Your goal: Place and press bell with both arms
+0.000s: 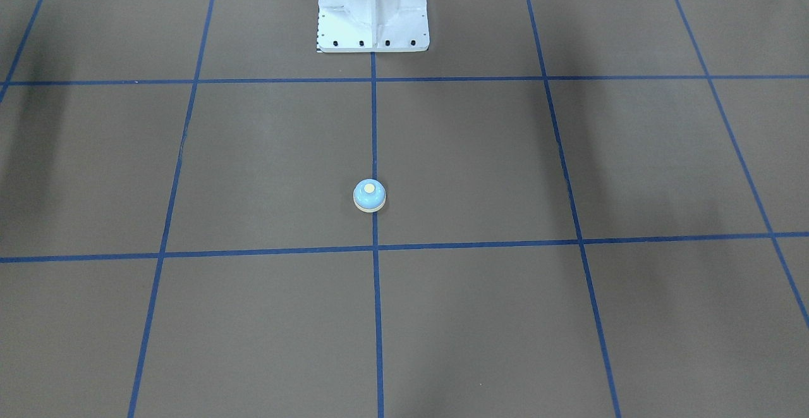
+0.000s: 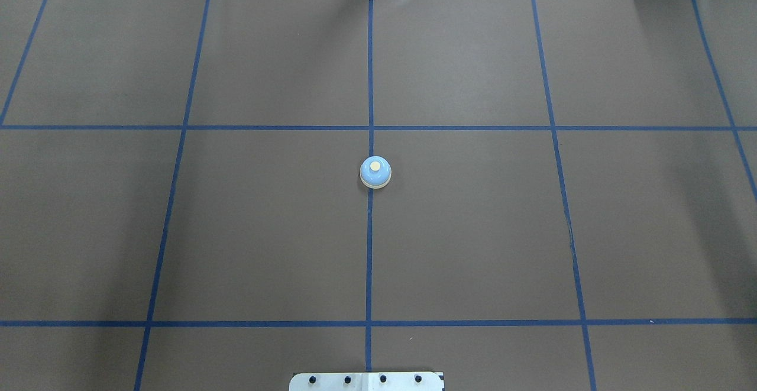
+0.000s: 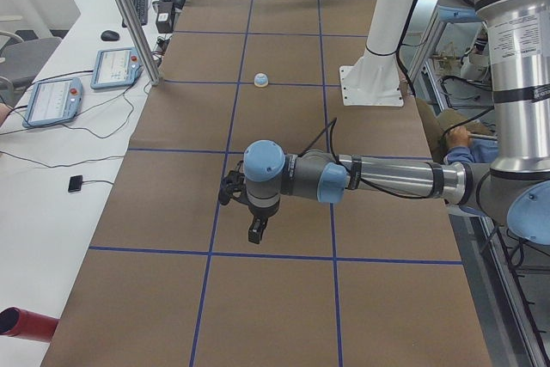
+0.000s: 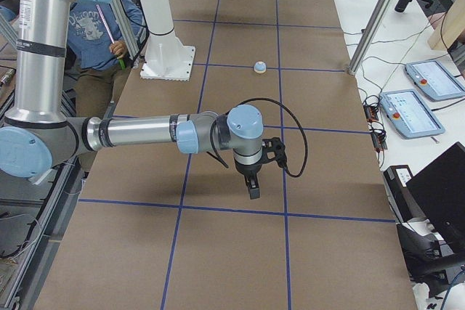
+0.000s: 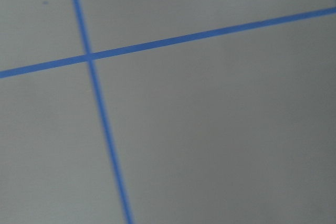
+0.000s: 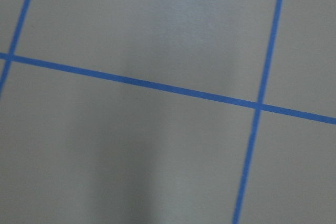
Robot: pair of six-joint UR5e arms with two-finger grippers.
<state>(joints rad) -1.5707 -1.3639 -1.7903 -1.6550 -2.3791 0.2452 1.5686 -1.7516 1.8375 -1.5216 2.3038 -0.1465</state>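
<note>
Brown table (image 2: 266,231): it is covered in brown paper. Blue lines (image 2: 369,249) cut it into big squares.
Bell (image 2: 375,172): it is small and light blue, with a cream rim. It stands upright, right on the middle blue line. It is nearer the far cross line than the one by the robot. Nothing touches it.
Button (image 2: 375,167): it is cream and round, and it sits on top of the bell.
White post (image 1: 373,7): it stands on the same middle line, well apart from the bell.
Left arm (image 3: 387,180): it reaches out low and flat over the table, well apart from the bell.
Left claw (image 3: 255,234): it is black and points down over a brown square, near a blue cross line. It shows only from the side, so I cannot tell if it is wide or narrow. It holds nothing that I can see.
Right arm (image 4: 138,132): it reaches out low and flat at the other end of the table, also well apart from the bell.
Right claw (image 4: 252,188): it is black and points down, just above a blue line. I cannot tell if it is wide or narrow.
Wrist cameras: both show only blurry brown paper with crossing blue lines.
Screens (image 3: 53,100): two of them lie on the white bench (image 3: 51,178) beside the table.
Person (image 4: 94,27): someone in a blue shirt sits behind the post.
</note>
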